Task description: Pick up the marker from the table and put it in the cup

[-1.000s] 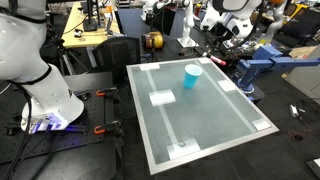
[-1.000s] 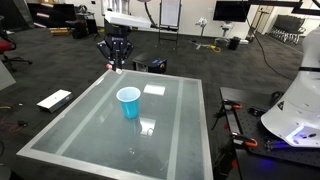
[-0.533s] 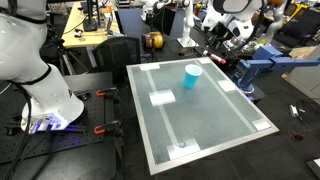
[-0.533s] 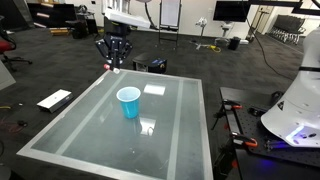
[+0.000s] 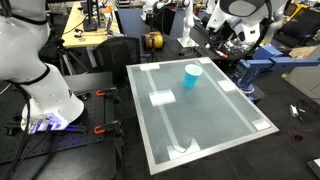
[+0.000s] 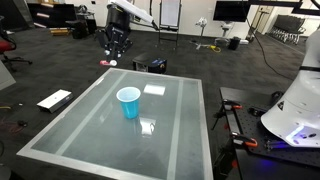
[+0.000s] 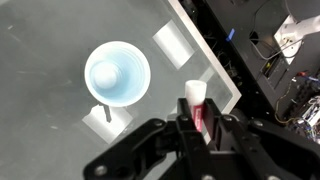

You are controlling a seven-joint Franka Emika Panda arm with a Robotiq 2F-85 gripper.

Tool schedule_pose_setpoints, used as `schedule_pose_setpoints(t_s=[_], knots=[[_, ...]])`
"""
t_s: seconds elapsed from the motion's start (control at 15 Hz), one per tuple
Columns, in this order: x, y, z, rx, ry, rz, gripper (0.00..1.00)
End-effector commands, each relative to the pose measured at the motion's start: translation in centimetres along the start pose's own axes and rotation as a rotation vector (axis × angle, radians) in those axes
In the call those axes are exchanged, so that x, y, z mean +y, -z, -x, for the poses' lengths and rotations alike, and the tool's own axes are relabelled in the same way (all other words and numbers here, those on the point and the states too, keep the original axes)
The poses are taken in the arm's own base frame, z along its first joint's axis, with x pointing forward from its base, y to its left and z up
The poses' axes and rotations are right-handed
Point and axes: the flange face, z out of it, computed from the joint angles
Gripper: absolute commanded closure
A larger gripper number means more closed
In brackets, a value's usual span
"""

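The reddish-pink marker (image 7: 198,110) with a pale white tip is clamped between my gripper's fingers (image 7: 200,125) in the wrist view. In an exterior view my gripper (image 6: 115,55) hangs in the air above the table's far corner, and the marker (image 6: 113,63) shows as a small pink spot below it. In an exterior view my gripper (image 5: 243,32) sits past the table's far right edge. The light-blue cup (image 5: 192,75) (image 6: 128,102) (image 7: 117,74) stands upright on the pale grey-green table (image 5: 215,115) (image 6: 90,125); it is apart from my gripper and its white inside shows.
White light reflections show on the table top. A white robot base (image 5: 45,90) stands beside the table, another (image 6: 295,105) also shows. A blue machine (image 5: 262,68), lab benches and cables surround the table.
My gripper with the marker has risen higher above the table's far corner. The cup has not moved.
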Motion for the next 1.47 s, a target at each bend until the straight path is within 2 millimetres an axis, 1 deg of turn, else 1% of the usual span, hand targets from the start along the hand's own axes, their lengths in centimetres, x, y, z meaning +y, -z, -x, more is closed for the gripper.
schedule_pose_setpoints(t_s=[0.0, 0.27, 0.47, 0.87, 1.2, 1.27, 1.4], knots=[[0.2, 1.7, 0.3, -0.112, 0.008, -0.091, 0.95], [0.8, 2.8, 0.6, -0.222, -0.021, -0.152, 0.95], [1.3, 3.1, 0.8, -0.292, -0.067, -0.169, 0.95], [2.4, 2.8, 1.0, -0.385, -0.201, -0.141, 0.95], [3.2, 2.3, 1.2, -0.462, -0.265, -0.118, 0.95], [3.5, 1.9, 1.3, -0.416, -0.233, -0.115, 0.8], [3.7, 1.8, 1.3, -0.432, -0.242, -0.111, 0.8]])
